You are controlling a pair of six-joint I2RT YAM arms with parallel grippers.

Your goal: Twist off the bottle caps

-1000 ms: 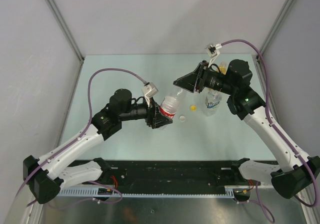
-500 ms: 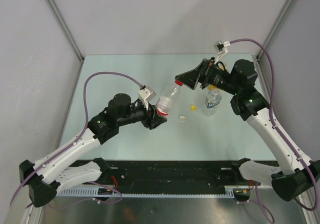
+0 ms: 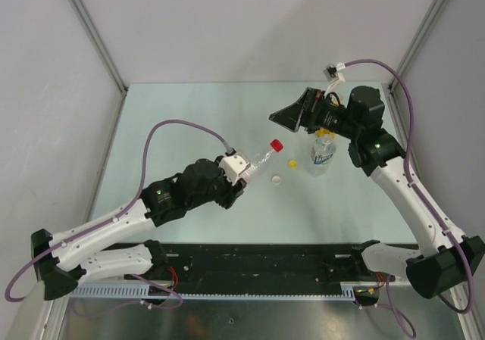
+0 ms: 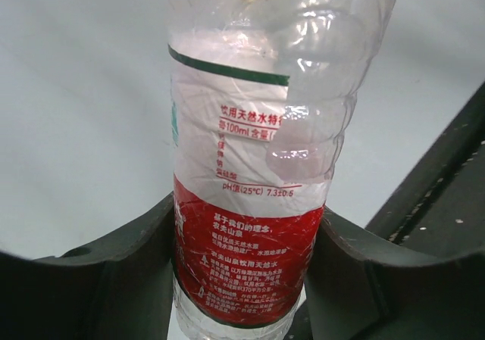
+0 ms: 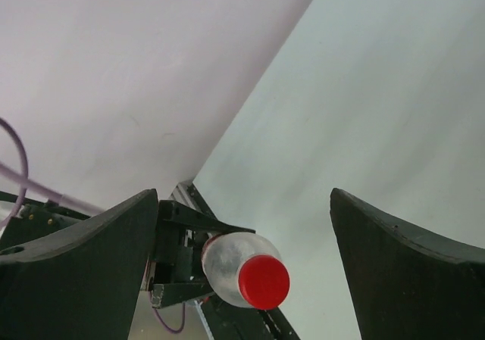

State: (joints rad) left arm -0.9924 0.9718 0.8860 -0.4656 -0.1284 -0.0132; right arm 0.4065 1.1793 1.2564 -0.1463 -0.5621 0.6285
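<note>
1. The left gripper [image 4: 246, 276] is clamped on the red lower band of the red-and-white-labelled bottle [image 4: 250, 196], which is lifted and tilted above the table [image 3: 167, 128].
2. The label carries Chinese print, including "饮用天然水", "100ml" and "pH (25°C) 7.3±0.5".
3. The red cap [image 5: 264, 282] sits on that bottle's neck, which points at the right arm.
4. The white cap [image 3: 277, 179] and the yellow cap [image 3: 292, 162] lie loose on the table.
5. The blue-and-white-labelled bottle [image 3: 323, 154] stands uncapped just beyond them. Its print is too small to read.
6. The right gripper [image 3: 279, 117] is spread wide and holds nothing, clear of the red cap.
</note>
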